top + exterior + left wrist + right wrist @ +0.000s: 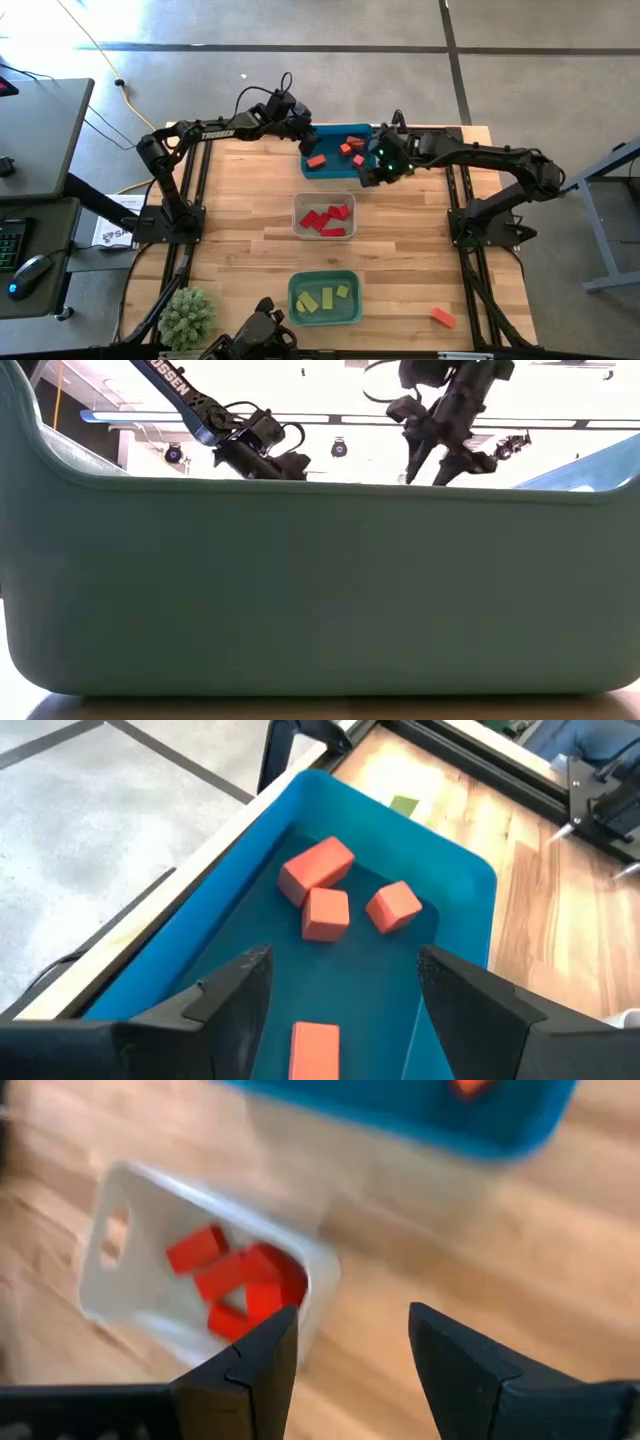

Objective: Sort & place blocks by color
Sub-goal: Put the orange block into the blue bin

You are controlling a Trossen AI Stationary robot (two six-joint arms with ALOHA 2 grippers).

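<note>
The blocks are nearly all sorted: orange ones [317,161] lie in the blue bin [330,172] at the far side of the table [240,230], red ones [327,220] in the clear-grey bin [297,228] at the middle, and yellow-green ones [322,298] in the teal bin [352,314] at the near side, so each colour has its own bin in a line down the centre. One orange block [443,317] lies alone on the bare wood near the table's near right corner, well apart from every bin, and by my judgement it is what remains to be moved to the blue bin. The left pincer [340,985] hangs over the blue bin with its fingers spread wide and nothing between them, four orange blocks showing below it, which suggests a release over that bin. The right pincer [350,1345] is by the blue bin's right end, above the wood between the blue and clear-grey bins, likewise wide and empty; being on that side, it seems the better placed to go for the stray block
</note>
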